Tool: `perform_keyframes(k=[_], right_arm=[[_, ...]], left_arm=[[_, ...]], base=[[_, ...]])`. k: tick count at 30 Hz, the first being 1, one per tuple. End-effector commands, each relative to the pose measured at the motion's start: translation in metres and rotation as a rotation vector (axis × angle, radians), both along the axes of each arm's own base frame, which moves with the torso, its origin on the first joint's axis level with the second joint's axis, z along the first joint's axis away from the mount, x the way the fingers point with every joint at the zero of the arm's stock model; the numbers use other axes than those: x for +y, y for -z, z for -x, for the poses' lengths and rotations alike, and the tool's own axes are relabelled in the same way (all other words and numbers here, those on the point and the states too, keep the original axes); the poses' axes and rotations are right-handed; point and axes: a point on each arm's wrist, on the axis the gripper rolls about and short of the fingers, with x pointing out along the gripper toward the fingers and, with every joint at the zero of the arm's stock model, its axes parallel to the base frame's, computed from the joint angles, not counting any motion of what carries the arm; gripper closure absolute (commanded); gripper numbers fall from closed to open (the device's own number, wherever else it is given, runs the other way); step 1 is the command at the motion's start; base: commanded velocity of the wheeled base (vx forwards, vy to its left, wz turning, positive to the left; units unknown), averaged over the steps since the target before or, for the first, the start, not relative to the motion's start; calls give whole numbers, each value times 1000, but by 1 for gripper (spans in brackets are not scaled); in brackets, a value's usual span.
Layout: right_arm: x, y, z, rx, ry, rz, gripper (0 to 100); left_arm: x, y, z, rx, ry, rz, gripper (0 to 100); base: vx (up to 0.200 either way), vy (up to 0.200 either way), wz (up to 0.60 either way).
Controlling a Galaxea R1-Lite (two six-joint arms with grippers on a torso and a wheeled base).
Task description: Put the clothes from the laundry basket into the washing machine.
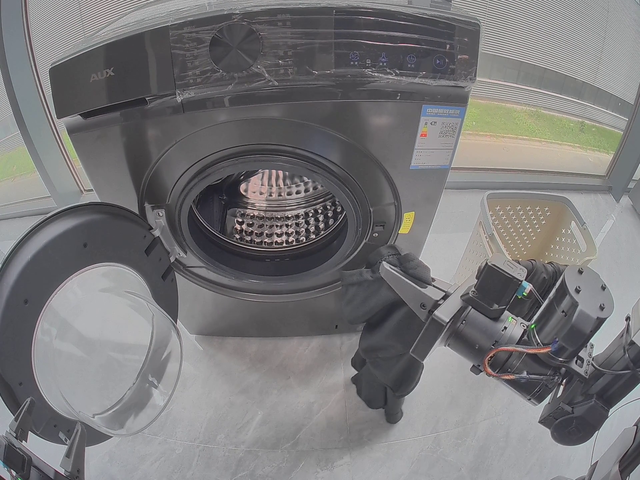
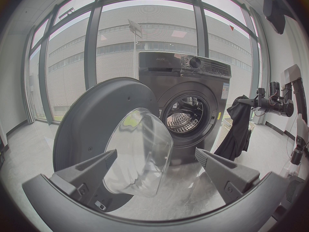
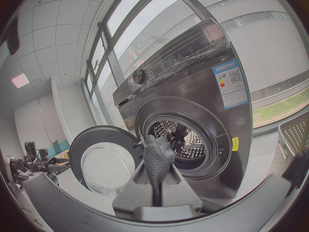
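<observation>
Garment (image 1: 387, 341) dangles pinched in right claw (image 3: 157, 170), left claw (image 2: 156, 152) gapes wide. Basket (image 1: 528, 229) is half hidden behind the arm.

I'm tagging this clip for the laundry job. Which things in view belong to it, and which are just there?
Job: dark garment, hanging from the shut right gripper; washing machine; its open door; laundry basket.
Just there: blue label and yellow sticker on the machine; windows.
</observation>
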Motion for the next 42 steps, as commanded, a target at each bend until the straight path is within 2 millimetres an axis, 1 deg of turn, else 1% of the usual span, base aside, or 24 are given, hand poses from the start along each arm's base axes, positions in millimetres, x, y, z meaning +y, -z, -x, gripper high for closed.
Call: perform_keyframes(k=[1, 21, 24, 33, 42], right_arm=[[-1, -1, 1, -3, 0, -3, 100], [-1, 0, 0, 1, 2, -1, 100], [-1, 0, 0, 4, 3, 0, 100], [-4, 4, -2, 12, 14, 11, 100], [-6, 10, -1, 34, 17, 32, 100]], left_arm=[[0, 5, 0, 0, 0, 0, 0], [0, 5, 0, 0, 0, 5, 0], [0, 5, 0, 0, 0, 0, 0], [0, 5, 0, 0, 3, 2, 0], [0, 5, 0, 0, 4, 14, 0]], base=[[0, 0, 0], [0, 0, 0], [-200, 0, 0], [0, 0, 0], [0, 200, 0]])
